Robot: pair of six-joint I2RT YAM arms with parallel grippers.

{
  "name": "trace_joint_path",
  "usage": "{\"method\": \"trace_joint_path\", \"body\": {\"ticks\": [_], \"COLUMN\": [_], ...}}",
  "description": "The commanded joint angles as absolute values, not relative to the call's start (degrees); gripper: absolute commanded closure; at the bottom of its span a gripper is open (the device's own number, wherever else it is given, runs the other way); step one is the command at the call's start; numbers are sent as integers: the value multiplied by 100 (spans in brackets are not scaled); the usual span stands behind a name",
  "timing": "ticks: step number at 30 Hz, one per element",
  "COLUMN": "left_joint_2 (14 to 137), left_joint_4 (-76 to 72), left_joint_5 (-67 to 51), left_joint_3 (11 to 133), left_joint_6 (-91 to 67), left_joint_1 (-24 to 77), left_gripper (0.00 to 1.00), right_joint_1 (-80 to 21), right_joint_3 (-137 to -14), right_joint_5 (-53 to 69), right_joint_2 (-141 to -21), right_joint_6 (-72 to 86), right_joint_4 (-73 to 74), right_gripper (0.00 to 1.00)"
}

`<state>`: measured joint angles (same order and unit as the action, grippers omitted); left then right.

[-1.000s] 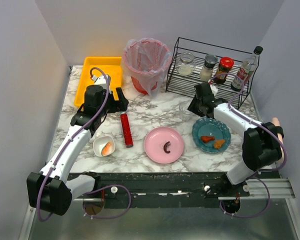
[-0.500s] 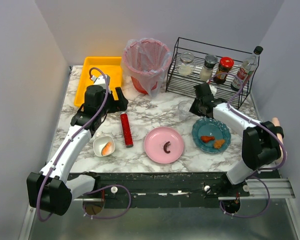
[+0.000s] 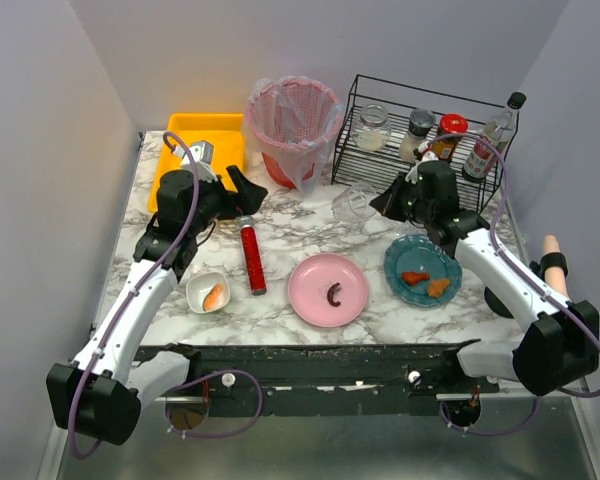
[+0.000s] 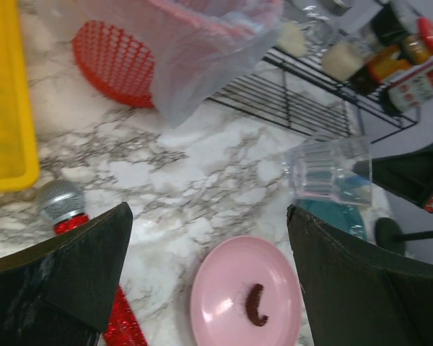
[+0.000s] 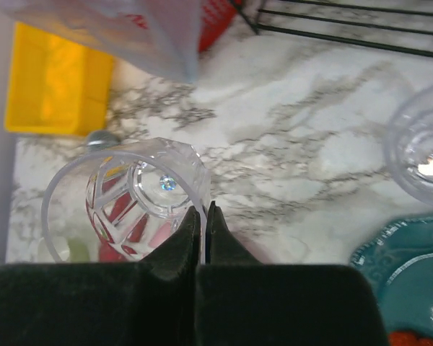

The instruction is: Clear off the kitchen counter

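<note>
My right gripper [image 5: 203, 213] is shut on the rim of a clear faceted cup [image 5: 130, 202]. It holds the cup tilted above the kitchen counter [image 3: 300, 225], in front of the wire rack. In the top view the cup [image 3: 358, 200] hangs just left of the right gripper [image 3: 378, 207]. My left gripper [image 3: 245, 195] is open with nothing in it, above the head of a red microphone [image 3: 251, 258]. In the left wrist view the open left gripper [image 4: 209, 274] frames a pink plate [image 4: 245, 299] bearing a brown scrap [image 4: 255, 304], and the cup [image 4: 328, 169] shows beyond it.
A white bowl [image 3: 209, 291] with an orange piece and a teal plate [image 3: 422, 268] with orange food lie near the front. At the back stand a yellow tray [image 3: 202, 150], a red bag-lined basket [image 3: 293, 128] and a wire rack [image 3: 420, 140] with jars and bottles. Another clear round vessel [image 5: 426, 155] sits beside the teal plate.
My right gripper has shut on the cup's rim and lifted it off the counter, tilting it. The left gripper has shifted towards the back, still open.
</note>
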<state>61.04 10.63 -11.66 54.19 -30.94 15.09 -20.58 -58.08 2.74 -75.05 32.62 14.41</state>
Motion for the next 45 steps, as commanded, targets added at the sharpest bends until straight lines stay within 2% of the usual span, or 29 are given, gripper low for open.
{"method": "trace_joint_path", "body": {"ticks": [1, 7, 16, 23, 29, 45], "left_joint_2": [5705, 5555, 5379, 5458, 5633, 5932], "left_joint_4": [176, 26, -1405, -1871, -2706, -3084], "left_joint_5": [-2232, -2689, -3427, -3673, -3850, -3832], "left_joint_3": [5537, 5801, 5616, 5634, 5370, 5195], "left_joint_6": [-3858, -4183, -5123, -5633, -6266, -6416], "left_joint_1": [1503, 1503, 1503, 1529, 1643, 2171], "left_gripper": [1, 1, 1, 1, 1, 1], "right_joint_1": [-2074, -2074, -2074, -2074, -2074, -2074], "right_joint_3": [-5976, -6362, -6820, -6935, -6952, -6865], "right_joint_5": [2186, 3453, 4886, 5273, 5300, 5344], "right_joint_2": [-7190, -7023, -7391, -7664, -7612, -7690], "right_joint_6": [3015, 3418, 4630, 5247, 5247, 5422], "right_joint_4": [660, -147, -1633, -2425, -2461, -2768], "right_gripper": [99, 99, 99, 99, 99, 99]}}
